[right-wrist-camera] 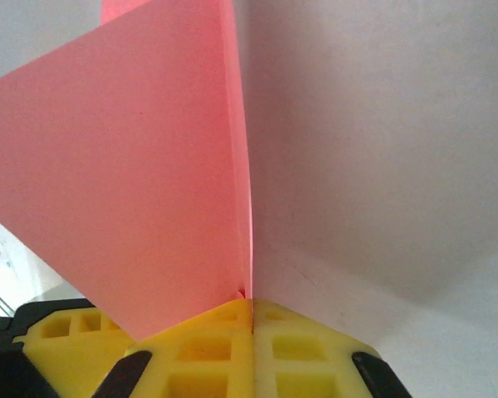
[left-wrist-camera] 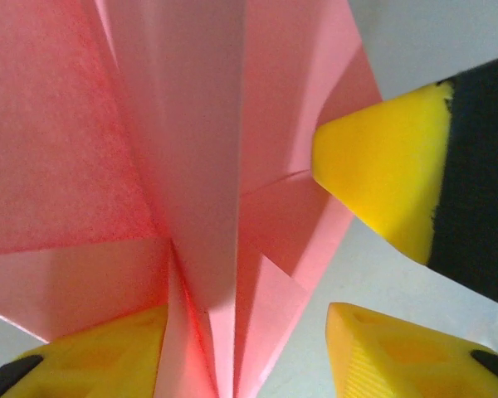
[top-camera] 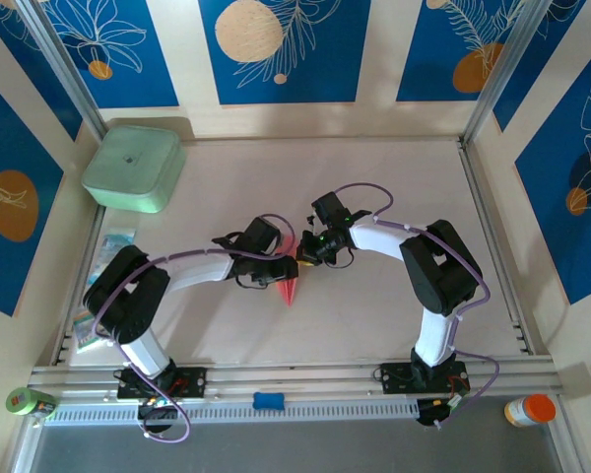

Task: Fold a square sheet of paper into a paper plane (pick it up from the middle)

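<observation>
The thin pink-red paper dart (top-camera: 288,286) is near the middle of the tabletop, a little toward the near edge, and its pointed tip is turned to that edge. It is between the two grippers. The right gripper (right-wrist-camera: 251,319) has its yellow pads pressed together on the paper, so it grips the dart. The left gripper (left-wrist-camera: 245,356) has its jaws wide apart. The folded ridge of the dart stands in the gap, close to one finger, but is not pinched.

I judge the paper to be very light, soft and easy to crease or tear. It is also smooth, so it may slip from a loose hold. The best place to take it seems to be the centre ridge, where several layers lie together and are stiffer. A single wing would probably bend.
</observation>
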Robot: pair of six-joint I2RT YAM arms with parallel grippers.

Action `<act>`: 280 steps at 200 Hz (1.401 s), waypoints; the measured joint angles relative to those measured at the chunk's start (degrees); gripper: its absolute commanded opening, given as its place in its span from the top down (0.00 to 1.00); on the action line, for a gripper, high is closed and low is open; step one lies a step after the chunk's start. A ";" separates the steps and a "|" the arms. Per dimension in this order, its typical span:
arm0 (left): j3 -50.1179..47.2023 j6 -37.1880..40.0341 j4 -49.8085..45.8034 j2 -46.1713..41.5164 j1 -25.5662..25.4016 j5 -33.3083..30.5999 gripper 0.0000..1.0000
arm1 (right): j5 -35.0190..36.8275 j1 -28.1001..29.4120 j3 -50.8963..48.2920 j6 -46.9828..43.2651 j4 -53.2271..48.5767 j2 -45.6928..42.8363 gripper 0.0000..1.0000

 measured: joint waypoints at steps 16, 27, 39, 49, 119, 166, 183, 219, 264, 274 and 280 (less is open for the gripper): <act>1.66 1.46 -2.23 0.57 -0.52 -1.57 0.55 | 0.00 0.00 0.02 0.00 -0.39 0.00 1.00; 2.51 2.16 -3.39 0.76 -0.85 -2.51 0.57 | 0.00 0.00 0.02 0.00 -0.70 0.00 1.00; 3.08 2.71 -4.17 0.92 -1.14 -3.26 0.60 | 0.00 0.00 0.02 0.02 -0.83 0.00 1.00; 3.34 3.32 -4.90 0.94 -1.27 -3.91 0.63 | 0.00 0.00 0.07 0.02 -0.85 0.00 1.00; 4.90 4.13 -7.82 2.71 -1.60 -6.08 0.74 | 0.00 -0.02 0.46 0.42 -1.20 0.00 1.00; 6.47 3.65 -9.14 4.68 -1.81 -6.34 0.77 | 0.00 -0.02 0.46 0.44 -1.20 0.00 1.00; 7.06 3.15 -9.94 5.01 -1.84 -6.80 0.77 | 0.00 -0.02 0.46 0.44 -1.20 0.00 1.00; 7.89 1.99 -11.30 5.44 -1.90 -7.61 0.88 | 0.00 -0.09 0.46 0.79 -1.16 0.00 0.94; 10.29 2.60 -14.29 5.46 -1.90 -9.51 0.95 | 0.48 -2.16 -2.29 2.93 0.28 -2.91 0.65; 11.19 3.26 -15.26 5.46 -1.88 -10.21 0.95 | 1.42 -3.41 -4.07 3.63 0.57 -5.14 0.59; 11.89 3.78 -15.98 5.46 -1.81 -10.62 0.95 | 2.12 -4.28 -5.25 3.89 0.72 -6.75 0.57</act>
